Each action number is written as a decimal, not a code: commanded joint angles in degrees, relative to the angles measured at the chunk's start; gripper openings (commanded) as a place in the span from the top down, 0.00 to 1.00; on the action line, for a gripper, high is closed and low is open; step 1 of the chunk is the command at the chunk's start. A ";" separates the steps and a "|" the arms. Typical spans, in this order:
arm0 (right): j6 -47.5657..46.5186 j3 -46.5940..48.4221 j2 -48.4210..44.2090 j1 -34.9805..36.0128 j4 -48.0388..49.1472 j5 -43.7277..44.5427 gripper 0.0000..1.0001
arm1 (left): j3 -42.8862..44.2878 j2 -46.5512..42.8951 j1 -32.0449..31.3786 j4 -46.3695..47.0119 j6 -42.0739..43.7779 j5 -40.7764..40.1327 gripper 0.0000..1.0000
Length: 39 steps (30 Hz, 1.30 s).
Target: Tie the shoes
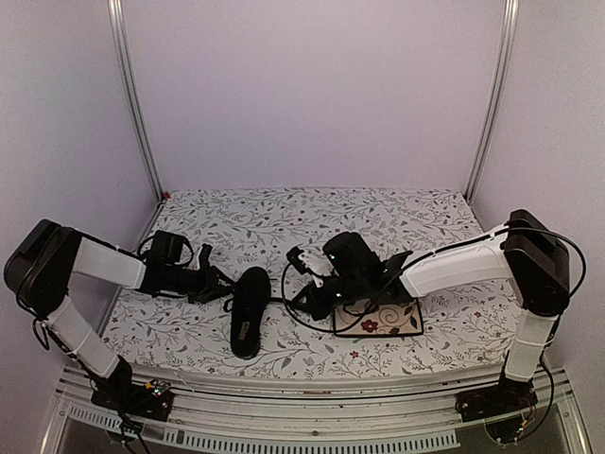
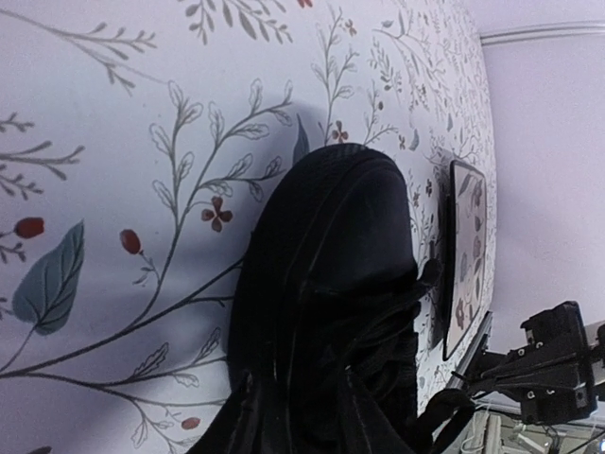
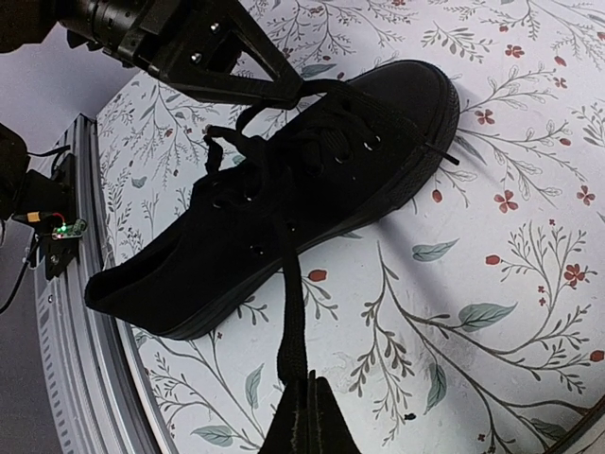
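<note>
We locate the all-black low-top lace-up shoe (image 1: pixel 248 317) on the floral tablecloth (image 1: pixel 397 218), between both arms, toe pointing away. The right gripper (image 3: pixel 304 397) clenches a thin black lace (image 3: pixel 291 312) pulled rightward. The left gripper (image 3: pixel 288 87) sits at the eyelets; we cannot tell its grip.

White arm links (image 1: pixel 454 267) — bulky black joints (image 1: pixel 534 263)

The shoe (image 1: pixel 248 312) lies on the table (image 1: pixel 284 213) between my grippers: left gripper (image 1: pixel 222 282) at its left, right gripper (image 1: pixel 304 299) to its right, a lace (image 3: pixel 291 312) running to it. The plate (image 1: pixel 408 320) sits farther right.
</note>
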 commanded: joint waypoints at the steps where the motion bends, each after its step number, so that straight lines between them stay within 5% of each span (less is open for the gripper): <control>1: 0.17 1.75 0.24 0.12 0.03 2.14 0.98 | -0.56 1.35 -0.81 4.30 -0.77 2.47 0.81; 4: 0.65 1.06 -1.43 0.09 -1.70 5.91 0.98 | -1.06 -0.14 -0.88 4.57 -1.34 0.82 1.00; 20: 10.67 -16.39 -17.88 -7.00 -9.18 24.24 0.98 | -11.68 -22.76 3.40 -1.46 -6.24 -15.30 1.00; 28: 14.04 -22.65 -25.13 -10.11 -10.94 24.54 0.98 | -17.17 -35.35 5.75 -6.94 -10.84 -18.97 1.00; 32: 8.58 -23.54 -26.39 -10.04 -1.70 10.44 0.97 | -18.43 -36.47 5.77 -6.20 -10.29 -15.17 1.00; 35: 1.87 -19.42 -23.11 -8.43 2.45 0.47 0.80 | -17.94 -35.22 5.77 -5.69 -8.68 -12.64 1.00; 39: -4.74 -10.01 -14.29 -4.76 2.75 -0.32 0.61 | -17.06 -33.22 5.79 -4.00 -7.52 -10.61 1.00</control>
